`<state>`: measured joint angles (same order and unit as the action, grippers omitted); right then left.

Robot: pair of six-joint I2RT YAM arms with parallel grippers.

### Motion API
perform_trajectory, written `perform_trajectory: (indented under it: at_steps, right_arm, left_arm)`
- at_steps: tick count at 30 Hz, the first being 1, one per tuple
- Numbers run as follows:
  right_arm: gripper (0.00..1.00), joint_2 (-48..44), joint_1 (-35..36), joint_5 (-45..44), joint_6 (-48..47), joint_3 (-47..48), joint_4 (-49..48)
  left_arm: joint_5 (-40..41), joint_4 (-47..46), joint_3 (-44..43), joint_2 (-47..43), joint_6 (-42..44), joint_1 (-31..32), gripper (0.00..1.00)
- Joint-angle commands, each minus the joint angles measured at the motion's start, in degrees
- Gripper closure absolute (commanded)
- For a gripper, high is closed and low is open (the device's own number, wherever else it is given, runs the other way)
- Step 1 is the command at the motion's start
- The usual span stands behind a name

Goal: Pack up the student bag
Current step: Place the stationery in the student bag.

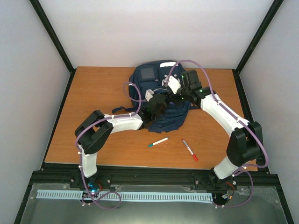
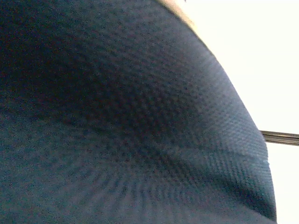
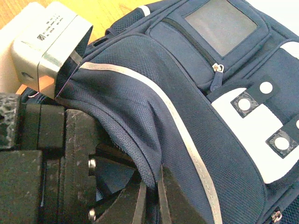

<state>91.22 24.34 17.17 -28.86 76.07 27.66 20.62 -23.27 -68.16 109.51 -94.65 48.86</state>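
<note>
While right hand [image 3: 151,193] pinches one student bag [image 3: 210,154], left hand [image 1: 156,103] is nearly shut, probably on its fabric; two pens [image 1: 157,142] [image 1: 189,150] on table [image 1: 107,88].

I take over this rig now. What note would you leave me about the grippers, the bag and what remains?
Right gripper: shut, its fingers pinch a fabric edge of the student bag.
Left gripper: against the bag's fabric; nearly shut, probably on the fabric.
Bag: lies at the far middle of the table.
Done: nothing visibly packed.
Left: green pen and red pen lie on the table in front of the bag, probably to go in.
</note>
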Motion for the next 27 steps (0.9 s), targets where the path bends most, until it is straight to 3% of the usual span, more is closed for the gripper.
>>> perform_trajectory:
  at_steps: [1,6,12,27]
  right_arm:
    - [0.97,-3.7,-0.4,2.2,0.7,0.1,-1.6]
    - [0.97,-3.8,-0.7,2.3,1.1,0.1,-1.7]
    - [0.97,-3.8,-0.8,2.3,1.2,0.2,-1.6]
    - [0.97,-3.0,-0.9,1.9,0.9,0.4,-1.3]
  left_arm:
    - [0.5,0.8,-3.0,1.6,-1.9,-0.3,0.88]
    - [0.8,1.2,-2.4,0.5,-1.8,-0.3,0.76]
    - [0.5,1.4,-2.0,-0.1,-1.8,-0.3,0.69]
    - [-4.8,1.9,-0.9,-3.8,3.2,0.7,0.67]
